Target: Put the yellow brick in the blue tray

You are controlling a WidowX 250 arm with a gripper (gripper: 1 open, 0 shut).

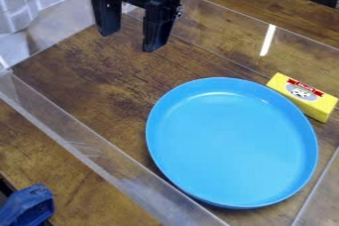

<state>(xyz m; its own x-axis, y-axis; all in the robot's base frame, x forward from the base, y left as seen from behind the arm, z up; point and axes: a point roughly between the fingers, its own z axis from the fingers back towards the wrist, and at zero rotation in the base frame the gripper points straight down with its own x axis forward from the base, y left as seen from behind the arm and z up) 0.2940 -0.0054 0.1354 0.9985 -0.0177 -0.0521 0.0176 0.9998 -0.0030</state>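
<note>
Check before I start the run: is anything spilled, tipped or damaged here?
Nothing stands out. The blue tray lies flat and empty, the yellow brick rests label-up just beyond its rim, and the gripper hangs open.

Gripper hangs over the wooden worktop, jaws wide apart and empty; yellow brick sits just beside the blue tray.

The gripper is matte black throughout, boxy and angular. Two flat, blade-like fingers hang from a blocky housing above them (open framework shows there).
</note>
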